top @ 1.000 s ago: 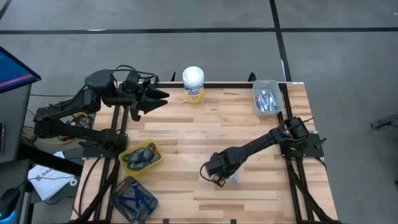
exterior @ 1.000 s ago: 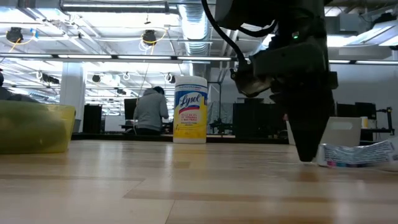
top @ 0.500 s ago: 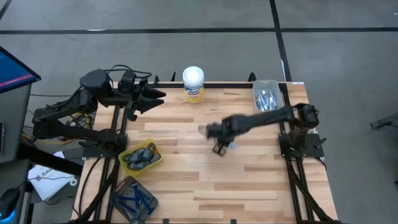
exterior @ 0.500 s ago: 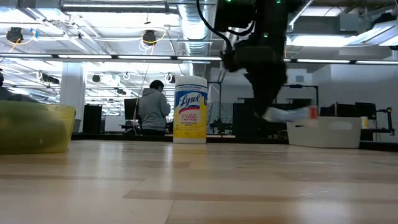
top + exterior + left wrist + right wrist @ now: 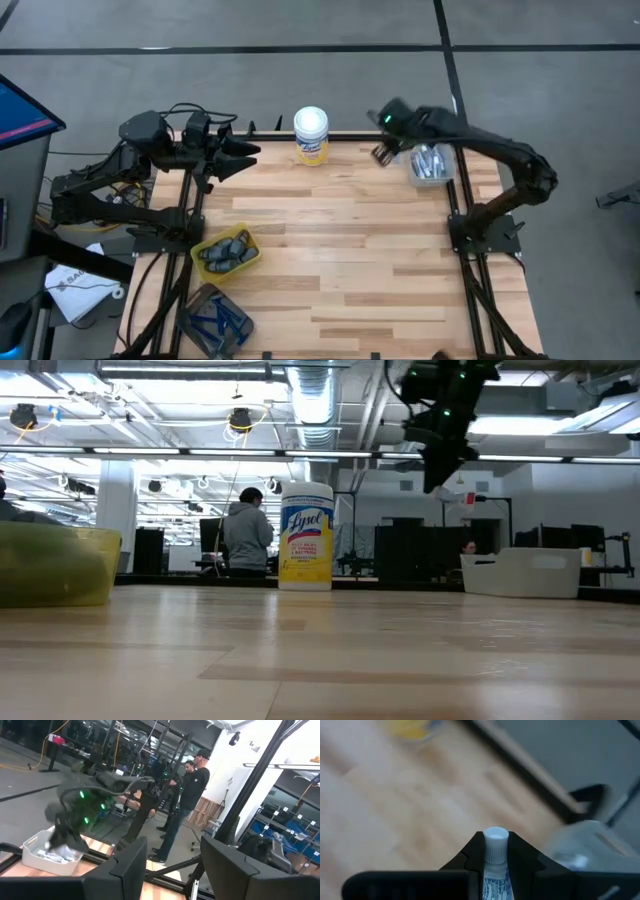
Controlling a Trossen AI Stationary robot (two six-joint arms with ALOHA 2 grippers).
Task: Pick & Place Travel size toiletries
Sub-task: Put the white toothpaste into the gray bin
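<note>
Right gripper (image 5: 383, 152) was clamped on a white tube (image 5: 494, 865), clear bin (image 5: 430, 158) just beside it. Left gripper (image 5: 248, 153) sat parted, empty.

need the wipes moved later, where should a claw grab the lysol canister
Grip the Lysol canister around its straight round body, below the white lid, coming in level from the side. It stands upright at the table's far edge with open wood around it; the left claw waits nearest.
</note>
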